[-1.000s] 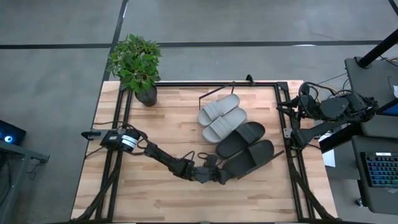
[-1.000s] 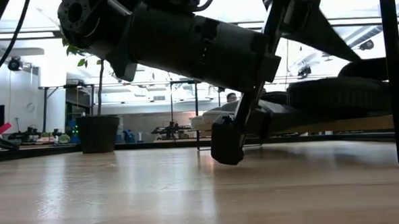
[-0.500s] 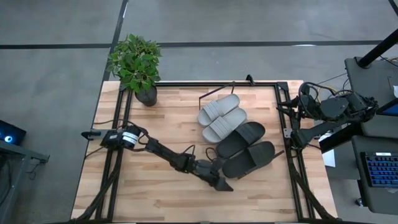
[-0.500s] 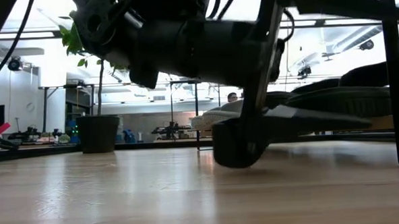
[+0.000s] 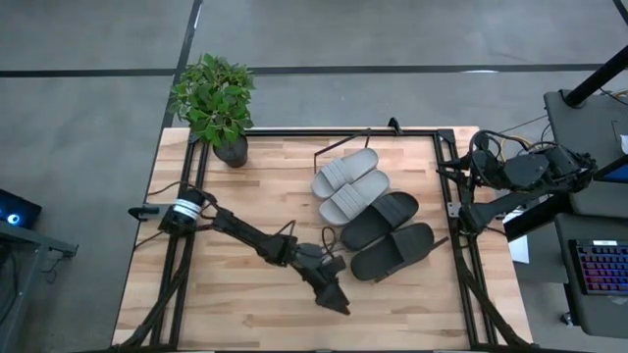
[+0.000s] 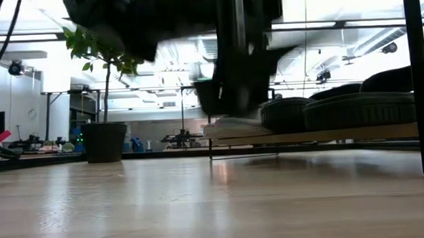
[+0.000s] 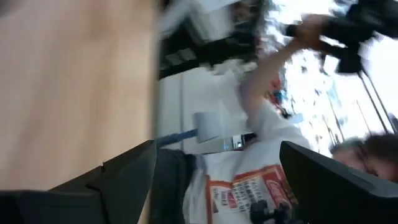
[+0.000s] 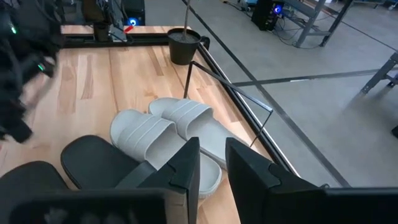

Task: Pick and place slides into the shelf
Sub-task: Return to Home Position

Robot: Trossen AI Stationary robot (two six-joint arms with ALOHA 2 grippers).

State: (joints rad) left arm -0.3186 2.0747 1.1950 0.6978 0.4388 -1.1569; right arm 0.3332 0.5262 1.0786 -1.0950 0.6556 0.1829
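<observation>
Slides: all four lie side by side in a slanting row, centre-right of the high view. The grey pair is uppermost and the black pair is below it. Each slide touches the next. In the low view they sit on the shelf, whose light board is raised off the table at the right of the frame. Their position matches both earlier high frames.

Changes: 1.0 s ago the left gripper was at the heel end of the lowest black slide. By 0.5 s ago it was just beside that slide. It now sits lower in the frame, clear of the slide, over bare wood at lower centre. In the low view the arm was hanging close to the tabletop; it has since lifted into the upper half and is blurred.

Left arm pose: it runs from its base at the left table edge diagonally toward lower centre, bent at mid-span, tip pointing lower right. In the left wrist view the fingers are spread wide with nothing between them. A person in a white printed shirt shows beyond, blurred.

Right arm: folded at the right table edge, well apart from the slides.

Potted plant: upper-left table corner.
</observation>
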